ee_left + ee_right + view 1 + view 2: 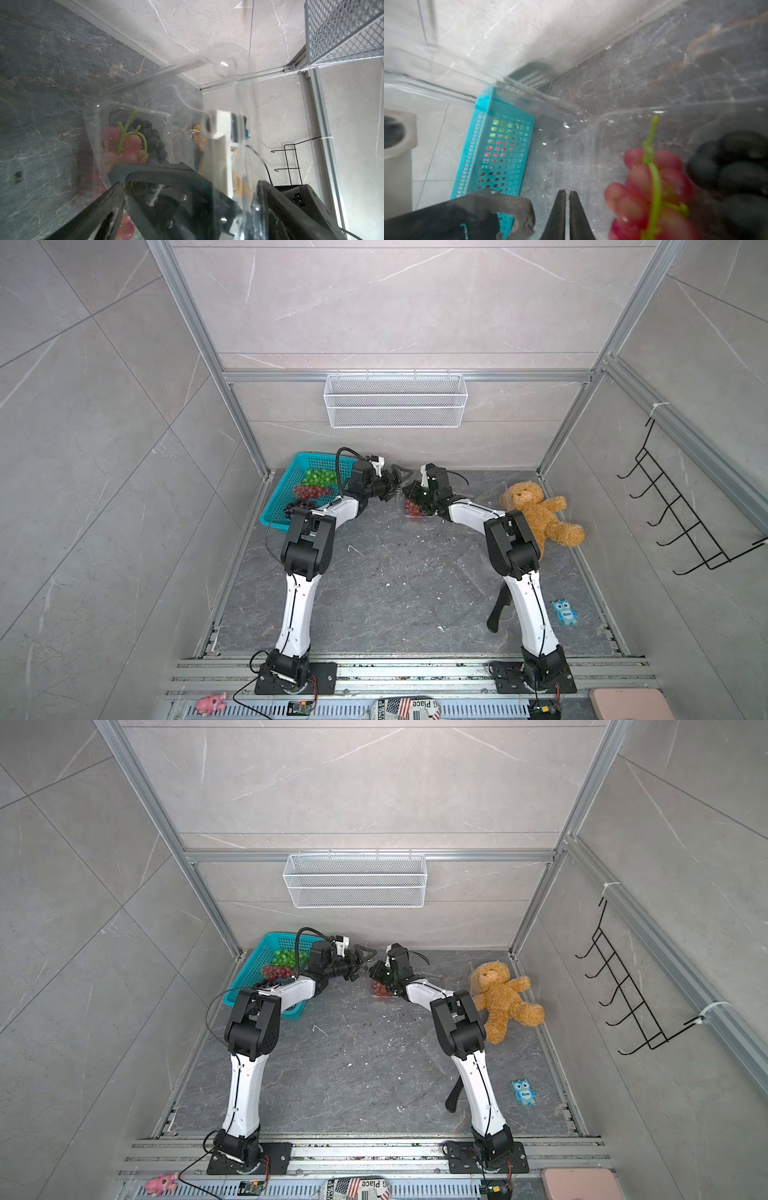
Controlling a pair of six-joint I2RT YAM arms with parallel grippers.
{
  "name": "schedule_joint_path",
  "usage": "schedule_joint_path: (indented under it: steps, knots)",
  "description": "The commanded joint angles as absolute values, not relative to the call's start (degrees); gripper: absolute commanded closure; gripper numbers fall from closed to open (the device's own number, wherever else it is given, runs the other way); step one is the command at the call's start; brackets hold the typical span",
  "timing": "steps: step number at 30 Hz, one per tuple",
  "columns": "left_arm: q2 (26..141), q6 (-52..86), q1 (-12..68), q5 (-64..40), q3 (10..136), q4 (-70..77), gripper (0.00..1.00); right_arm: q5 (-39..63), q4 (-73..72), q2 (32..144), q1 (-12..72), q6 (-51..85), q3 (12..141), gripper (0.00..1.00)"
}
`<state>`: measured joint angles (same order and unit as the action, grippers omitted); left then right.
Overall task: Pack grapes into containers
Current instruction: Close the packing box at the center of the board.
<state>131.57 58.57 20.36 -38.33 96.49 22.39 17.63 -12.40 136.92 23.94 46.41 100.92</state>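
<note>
A clear container (415, 517) (381, 997) sits at the back middle of the dark floor with red grapes (128, 143) (650, 182) and dark grapes (151, 135) (737, 162) inside. Its lid (207, 62) stands raised. My right gripper (410, 493) (376, 974) (568, 193) is shut, its tips pinching the clear plastic beside the red bunch. My left gripper (396, 483) (361, 963) (190, 187) faces it, open, one finger on each side of the raised lid. More grapes, green (318, 477), red (309, 491) and dark (296, 506), lie in the teal basket (278, 506).
A brown teddy bear (536, 514) lies right of the right arm. A blue owl toy (564, 612) and a black handled object (498, 610) lie near the front right. A white wire basket (395, 400) hangs on the back wall, a black hook rack (681, 514) on the right wall.
</note>
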Motion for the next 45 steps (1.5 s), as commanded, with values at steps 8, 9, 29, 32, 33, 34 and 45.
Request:
schedule_joint_path:
  steps: [8, 9, 29, 32, 33, 34, 45]
  knots:
    - [128.42, 56.25, 19.77, -36.27, 94.70, 20.05, 0.00, 19.80, -16.03, 133.12, 25.34, 48.45, 96.51, 0.89]
    - [128.34, 56.23, 19.71, -36.17, 94.60, 20.02, 0.00, 20.01, -16.44, 132.92, 25.38, 48.43, 96.29, 0.89]
    - [129.36, 60.14, 20.10, -36.99, 96.01, 22.85, 0.00, 21.92, -20.73, 133.15, 26.18, 49.83, 95.71, 0.90]
    - [129.63, 61.01, 20.37, -37.17, 96.42, 23.19, 0.00, 22.38, -22.22, 133.07, 26.29, 49.92, 95.29, 0.89]
    - [129.64, 61.33, 20.39, -37.08, 96.46, 23.33, 0.00, 22.52, -22.58, 133.07, 26.29, 50.00, 95.28, 0.90]
    - [129.56, 61.45, 20.39, -37.00, 96.51, 23.31, 0.00, 22.58, -22.34, 133.06, 26.33, 49.97, 95.56, 0.89]
    - [126.66, 52.47, 20.30, -33.83, 101.35, 5.56, 0.00, 22.32, -20.81, 134.25, 26.19, 49.57, 96.60, 0.89]
